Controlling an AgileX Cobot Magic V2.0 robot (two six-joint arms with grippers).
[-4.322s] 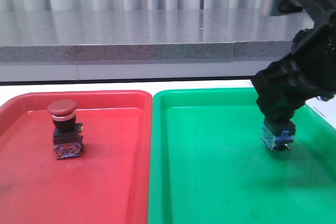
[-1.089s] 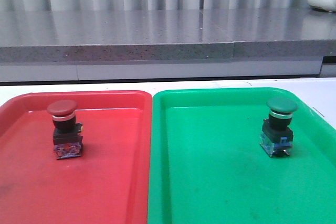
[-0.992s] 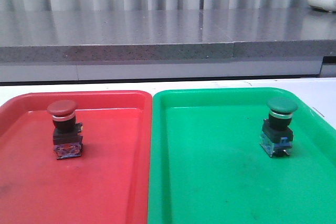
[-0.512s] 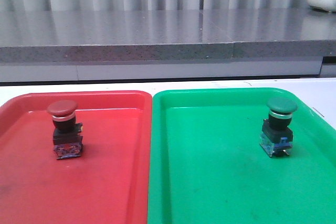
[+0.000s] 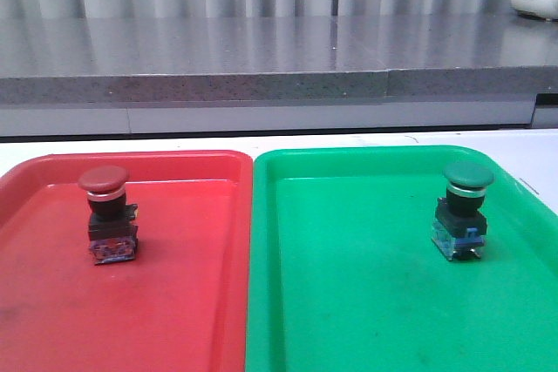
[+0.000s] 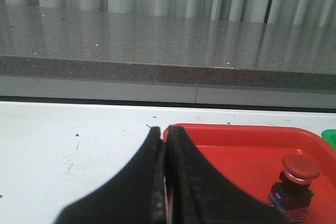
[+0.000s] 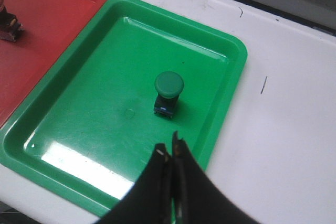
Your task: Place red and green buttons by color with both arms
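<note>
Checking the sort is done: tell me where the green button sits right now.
In the front view the green button stands upright inside the green tray, toward its right rim, well apart from the red button in the red tray.

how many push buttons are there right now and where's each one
2. The red button stands upright in the red tray, on its left side. The green button stands upright in the green tray, near its right edge. Nothing seems hidden.

Red tray (image 5: 174, 320): cut at left and bottom edges of front view. Green tray (image 5: 349, 320): cut at bottom and right. Red button (image 7: 6, 22): half clipped in right wrist view. Both end effectors: absent from front view.
</note>
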